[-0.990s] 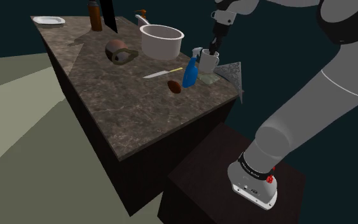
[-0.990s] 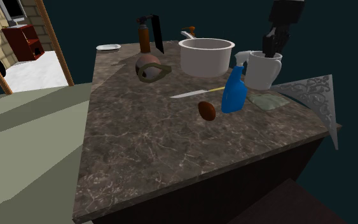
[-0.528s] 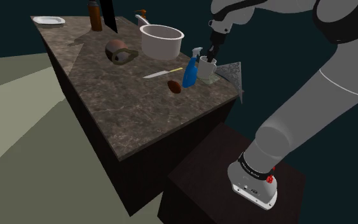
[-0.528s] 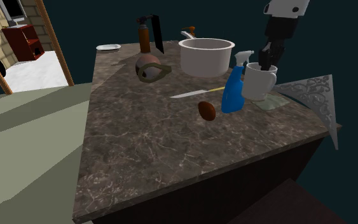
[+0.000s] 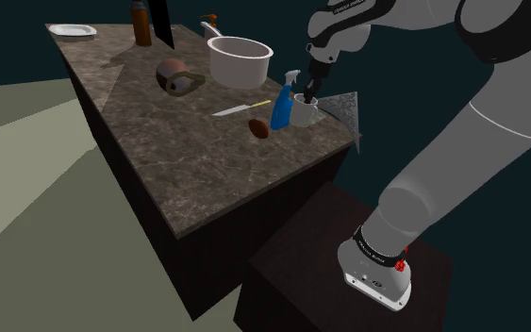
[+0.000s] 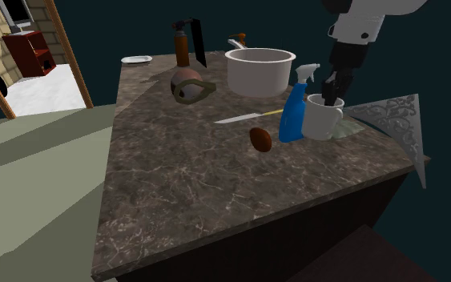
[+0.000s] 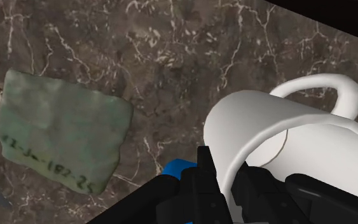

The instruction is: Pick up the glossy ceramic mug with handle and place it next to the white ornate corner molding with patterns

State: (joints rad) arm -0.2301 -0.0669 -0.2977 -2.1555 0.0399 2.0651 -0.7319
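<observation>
Your gripper (image 6: 330, 90) comes down from above onto the white mug (image 6: 323, 120) and is closed on its rim. In the wrist view, 1 finger (image 7: 203, 173) sits outside the wall and the other is inside the cup, with the wall pinched between the 2. The jaws stand only as far apart as that wall is thick.

The mug is upright and low over the dark marbled countertop (image 6: 199, 192), near the countertop's far right corner in the second exterior view. You cannot tell whether its base touches the surface. Its handle (image 7: 339, 89) curves out on the side away from the blue spray bottle (image 6: 293, 112), which stands just beside the mug on the second exterior view's left.

On the other side of the mug, close but apart from it, is the pale triangular molding (image 6: 392, 116) with its patterned lattice, at the countertop's edge. A pale green pad (image 7: 63, 137) with dark lettering lies flat on the countertop next to the mug, and in the second exterior view its corner peeks out between mug and molding.

Behind the bottle is a large white pot (image 6: 259, 70). A knife (image 6: 243, 118) lies in front of the pot, and a brown egg-shaped thing (image 6: 260, 138) rests near the bottle's base.
</observation>
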